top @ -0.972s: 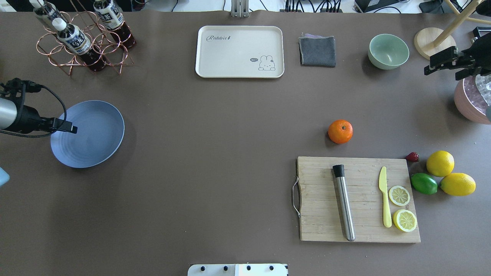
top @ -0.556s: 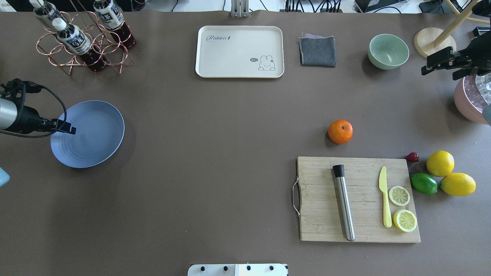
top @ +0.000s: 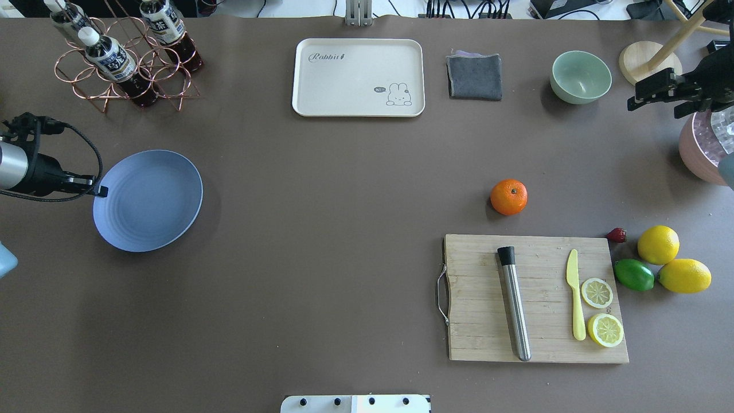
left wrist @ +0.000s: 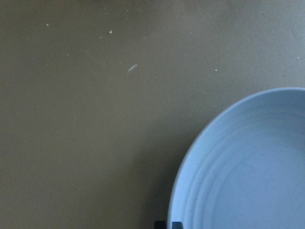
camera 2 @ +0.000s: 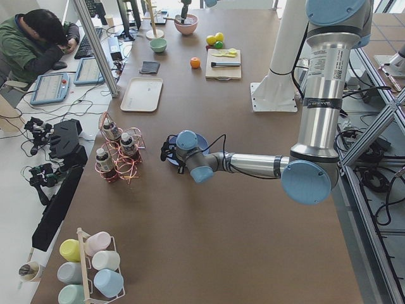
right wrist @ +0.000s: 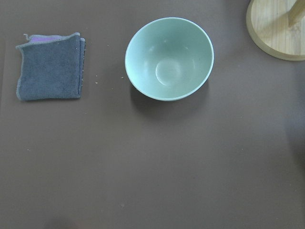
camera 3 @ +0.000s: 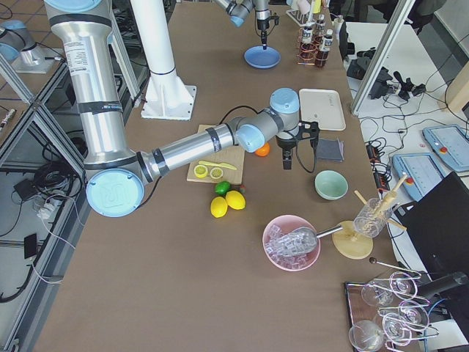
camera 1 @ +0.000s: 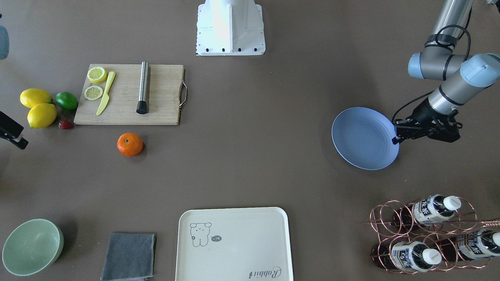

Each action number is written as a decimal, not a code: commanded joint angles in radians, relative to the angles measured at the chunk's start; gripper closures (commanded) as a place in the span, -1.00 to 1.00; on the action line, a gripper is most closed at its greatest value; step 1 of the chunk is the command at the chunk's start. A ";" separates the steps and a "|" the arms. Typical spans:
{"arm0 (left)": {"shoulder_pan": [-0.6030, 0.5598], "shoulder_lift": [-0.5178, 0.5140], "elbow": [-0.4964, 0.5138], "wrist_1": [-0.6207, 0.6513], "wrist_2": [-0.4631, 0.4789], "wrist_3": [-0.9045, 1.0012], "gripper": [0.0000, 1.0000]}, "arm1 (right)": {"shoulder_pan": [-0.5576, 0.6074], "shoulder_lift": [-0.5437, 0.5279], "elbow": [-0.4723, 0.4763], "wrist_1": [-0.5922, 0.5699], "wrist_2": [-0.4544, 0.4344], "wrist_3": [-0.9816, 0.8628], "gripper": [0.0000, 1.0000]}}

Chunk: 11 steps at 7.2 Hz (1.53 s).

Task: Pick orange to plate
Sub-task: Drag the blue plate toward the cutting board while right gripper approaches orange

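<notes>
A robotics lab — two industrial arms (camera 2: 323,82) mounted beside a brown-covered table (top: 321,201), aluminium framing (camera 2: 95,47), loose cables (camera 2: 373,183), teach pendants (camera 2: 52,87) — and an operator (camera 2: 28,44) at a side desk.

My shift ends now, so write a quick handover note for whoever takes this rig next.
Left gripper: tip at the rim of the plate; closed on it.
Right gripper: open, empty, near the mint-green bowl.
Orange: on the table beside the cutting board, far from the plate.
Done: nothing yet.
To do: grasp it, set it on the plate.
</notes>
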 commanded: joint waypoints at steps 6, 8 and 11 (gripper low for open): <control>0.039 -0.154 -0.274 0.156 -0.032 -0.375 1.00 | -0.134 0.090 -0.015 -0.003 -0.095 0.111 -1.00; 0.136 -0.222 -0.392 0.353 0.089 -0.410 1.00 | -0.229 0.119 -0.002 -0.011 -0.140 0.179 -1.00; 0.402 -0.373 -0.398 0.498 0.393 -0.534 1.00 | -0.383 0.125 -0.012 -0.011 -0.248 0.245 -1.00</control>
